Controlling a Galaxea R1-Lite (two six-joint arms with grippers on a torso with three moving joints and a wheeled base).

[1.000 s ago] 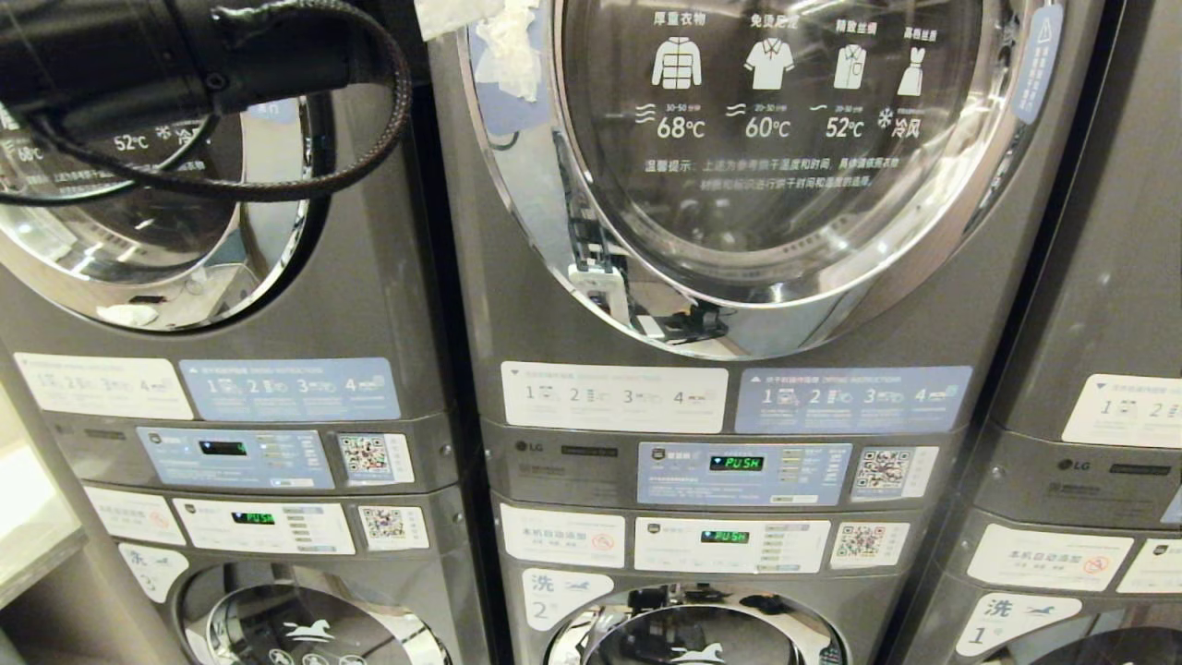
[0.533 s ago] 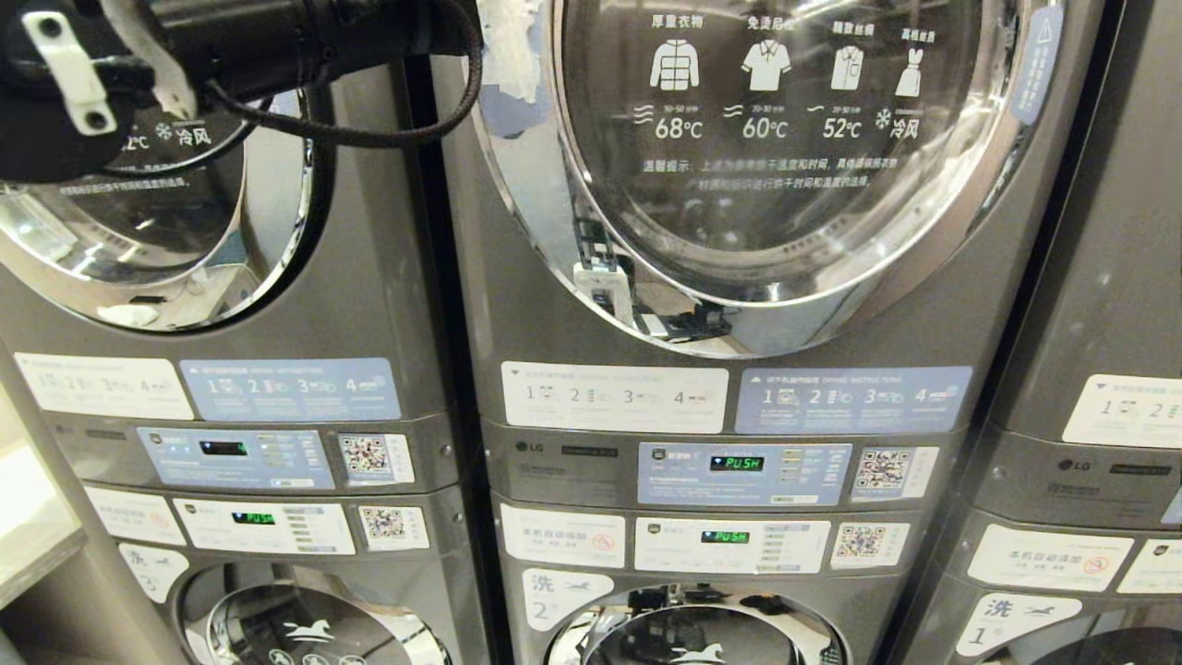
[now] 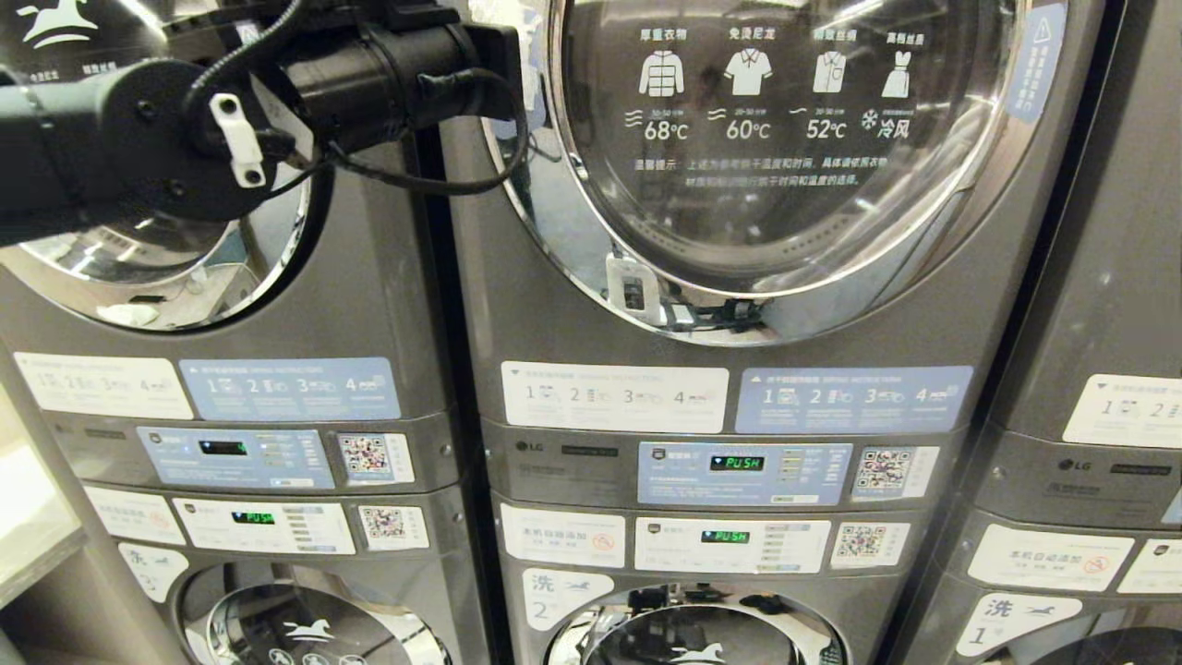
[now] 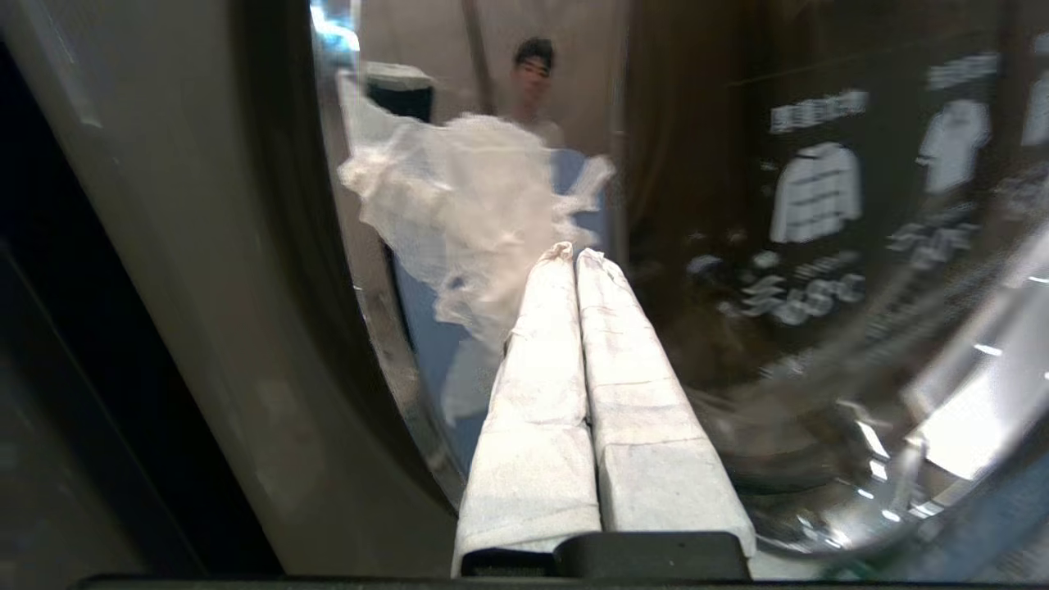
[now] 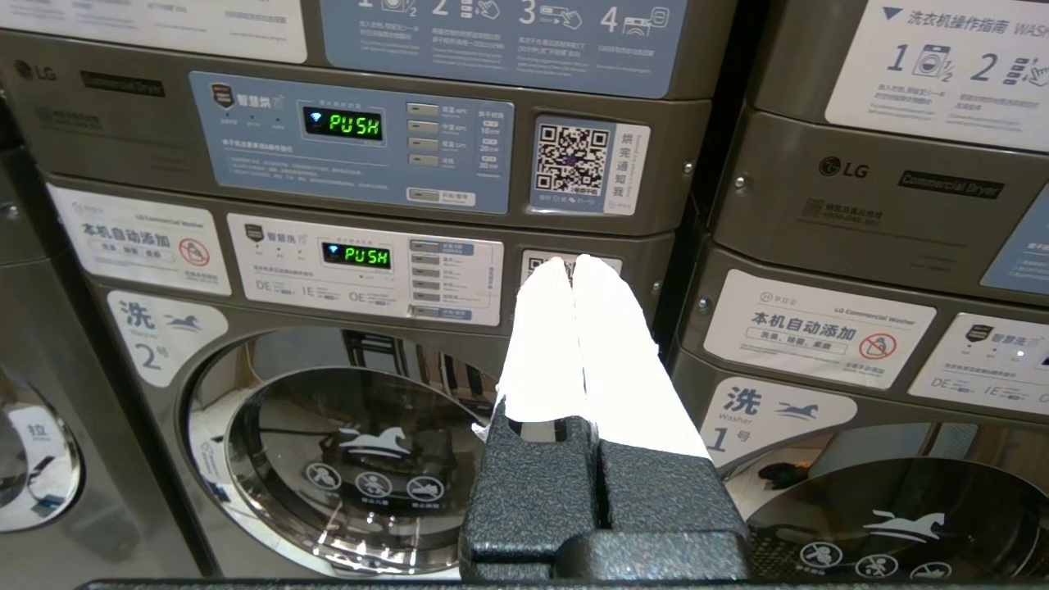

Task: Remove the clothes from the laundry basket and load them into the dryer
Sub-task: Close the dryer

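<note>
Left claw point(image 4: 574, 256): fingers pressed together, nothing between them, tips right at the left rim of the middle dryer door point(image 3: 785, 157), by a scrap of white plastic film point(image 4: 467, 213) stuck on the chrome ring. The door looks still slightly ajar, swinging shut. Right claw point(image 5: 574, 270) is also closed and empty, parked low facing the control panels point(image 5: 352, 139) and washer door point(image 5: 344, 459) below. Clothes and laundry basket aren't in any view, so can't say where they sit. My read: the step is pushing the door closed. To do it well, the tips need to push on the door near its left rim, not the glass; can't see a handle from here. Push inward along the hinge arc, slowly. Pads could slip on the chrome or snag the film.
</note>
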